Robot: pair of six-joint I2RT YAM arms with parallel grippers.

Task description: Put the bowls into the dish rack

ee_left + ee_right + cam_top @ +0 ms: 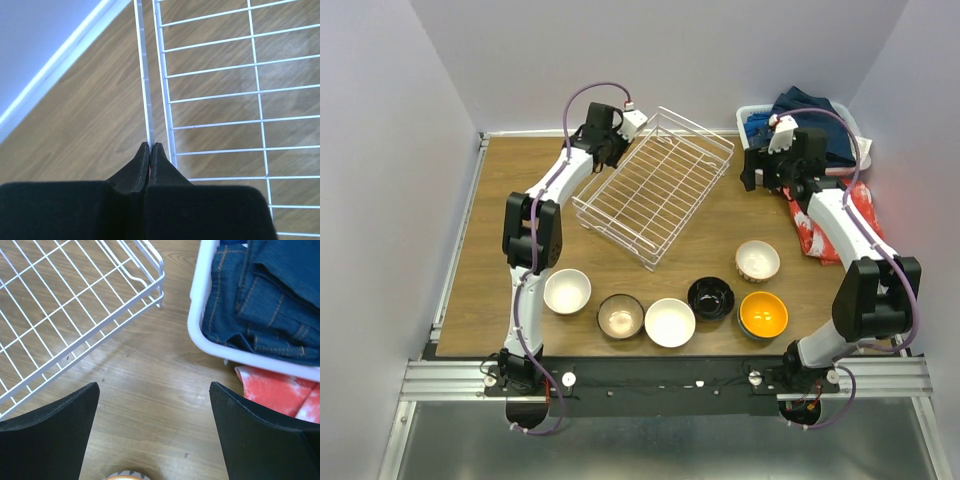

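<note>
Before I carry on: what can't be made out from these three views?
Left wrist view: how far the dish rack rim wire runs into the shut left gripper; its fingers cover it.
Right wrist view: a bowl, cut off by the bottom edge; which one is unclear.
Top view: the red item, partly under the right arm.
Right wrist view: what lies in the basket below the jeans.
</note>
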